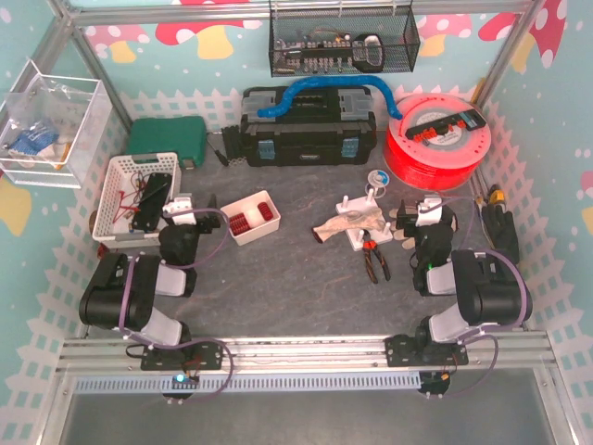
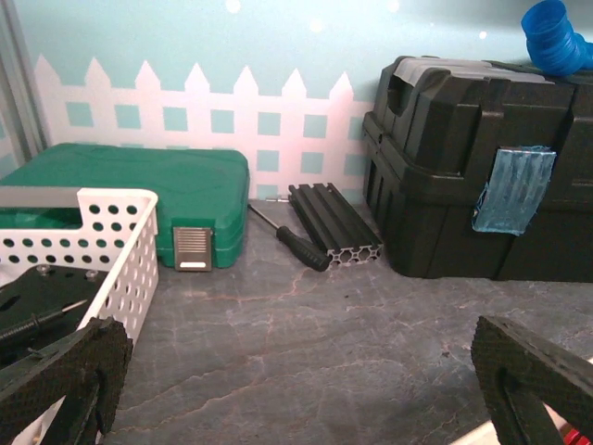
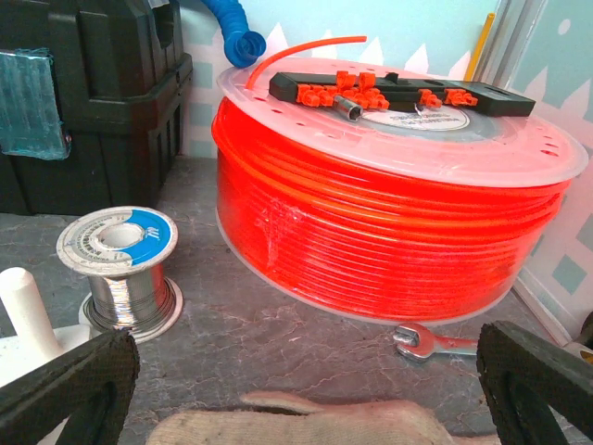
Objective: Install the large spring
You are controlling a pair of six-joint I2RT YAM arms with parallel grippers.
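My left gripper (image 2: 301, 375) is open wide at the bottom of its view, over the grey table (image 2: 324, 315). It faces the green plastic case (image 2: 139, 199) and the big black toolbox (image 2: 463, 158). My right gripper (image 3: 306, 380) is open wide too, facing the big orange spool of cord (image 3: 371, 213). The white stand with pegs (image 1: 357, 221) sits in the middle of the top view. I cannot tell where the large spring is.
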